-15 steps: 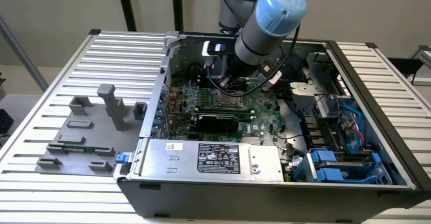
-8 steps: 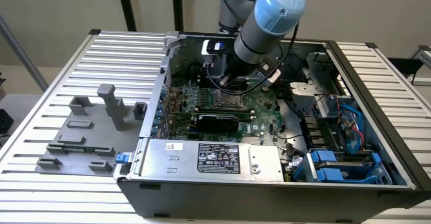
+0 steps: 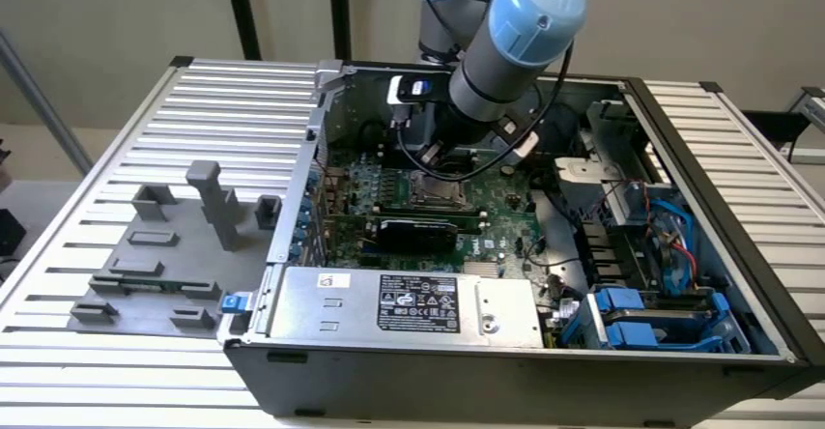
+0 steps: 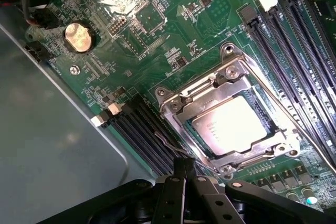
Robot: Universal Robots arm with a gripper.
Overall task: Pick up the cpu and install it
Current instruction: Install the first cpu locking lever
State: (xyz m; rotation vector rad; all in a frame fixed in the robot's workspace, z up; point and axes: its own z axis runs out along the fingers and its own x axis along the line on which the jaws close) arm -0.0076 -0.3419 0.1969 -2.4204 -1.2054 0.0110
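The cpu (image 4: 231, 126), a flat square chip with a pale silver top, lies inside the metal-framed socket (image 4: 178, 103) on the green motherboard (image 4: 157, 30). My gripper (image 4: 184, 169) hovers just beside the socket's edge, its black fingers shut together with nothing between them. In the exterior view the arm reaches down into the open computer case, with the gripper (image 3: 451, 158) above the socket (image 3: 431, 189).
Dark memory slots (image 4: 294, 40) flank the socket, and a coin battery (image 4: 79, 36) sits on the board. The case holds a power supply (image 3: 400, 303), an expansion card (image 3: 412, 228), cables and blue drive bays (image 3: 644, 318). Grey fixture blocks (image 3: 155, 255) stand on the slatted table at the exterior view's left.
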